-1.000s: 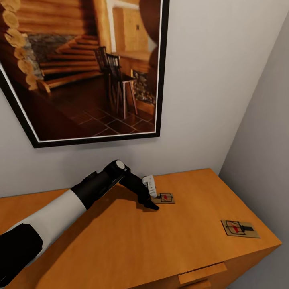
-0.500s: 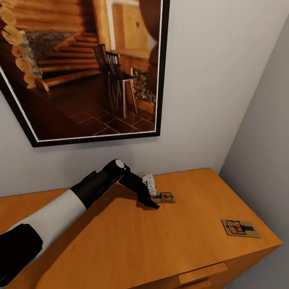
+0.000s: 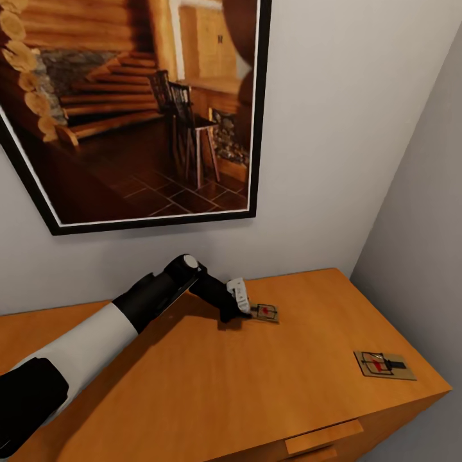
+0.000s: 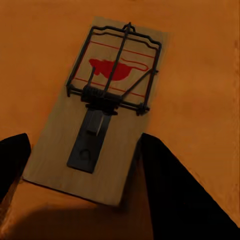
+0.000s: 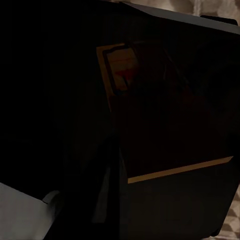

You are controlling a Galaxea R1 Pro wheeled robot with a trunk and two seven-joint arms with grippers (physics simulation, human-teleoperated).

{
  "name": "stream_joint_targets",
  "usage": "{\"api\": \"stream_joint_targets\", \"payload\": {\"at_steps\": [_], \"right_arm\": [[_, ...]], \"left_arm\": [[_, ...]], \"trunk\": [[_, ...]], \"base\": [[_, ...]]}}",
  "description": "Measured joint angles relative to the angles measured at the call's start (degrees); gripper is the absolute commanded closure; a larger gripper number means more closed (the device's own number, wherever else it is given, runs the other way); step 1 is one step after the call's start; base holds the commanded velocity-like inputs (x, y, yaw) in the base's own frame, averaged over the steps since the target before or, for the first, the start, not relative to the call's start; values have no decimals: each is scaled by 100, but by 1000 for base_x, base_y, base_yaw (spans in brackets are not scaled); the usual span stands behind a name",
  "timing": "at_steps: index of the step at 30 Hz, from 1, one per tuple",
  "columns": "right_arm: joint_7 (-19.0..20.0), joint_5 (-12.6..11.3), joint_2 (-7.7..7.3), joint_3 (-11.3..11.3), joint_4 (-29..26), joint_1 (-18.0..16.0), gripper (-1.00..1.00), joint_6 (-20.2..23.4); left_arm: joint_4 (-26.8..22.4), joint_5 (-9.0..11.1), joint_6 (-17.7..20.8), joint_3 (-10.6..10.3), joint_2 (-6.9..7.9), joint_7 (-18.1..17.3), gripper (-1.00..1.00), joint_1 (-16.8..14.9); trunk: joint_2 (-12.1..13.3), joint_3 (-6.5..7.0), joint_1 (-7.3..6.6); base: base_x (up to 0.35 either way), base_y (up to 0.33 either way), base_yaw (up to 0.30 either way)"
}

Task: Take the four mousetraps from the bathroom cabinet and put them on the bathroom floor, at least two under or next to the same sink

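While the left gripper (image 3: 246, 312) sits low on the orange-tan cabinet (image 3: 192, 385), its two dark fingers (image 4: 175, 195) stand apart on either side of the near end of a mousetrap (image 4: 100, 125), not yet pressed against it as far as I can tell. That trap lies flat on the cabinet top, towards the far wall and under a framed picture (image 3: 141, 109); a second mousetrap (image 3: 384, 365) lies well apart, near the right front corner. Each looks like a thin, stiff, light wooden board (a wire spring frame and a red mouse mark on top), so it should lift easily but could slide on the smooth top. A pinch across the narrow width, on the bare long edges clear of the wire, seems the best hold. Its long axis runs aslant away from the gripper, the far end leaning to the right, wire frame at the far end. The right gripper's camera view is too dark to tell its state.
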Motion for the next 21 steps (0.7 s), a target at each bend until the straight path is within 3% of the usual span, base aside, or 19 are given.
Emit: {"api": "stream_joint_targets", "payload": {"at_steps": [21], "right_arm": [[2, 0, 7, -2, -5, 0, 100, 0]], "left_arm": [[-52, -2, 14, -54, 0, 15, 100, 0]], "trunk": [[0, 0, 0]], "base": [[0, 0, 0]]}}
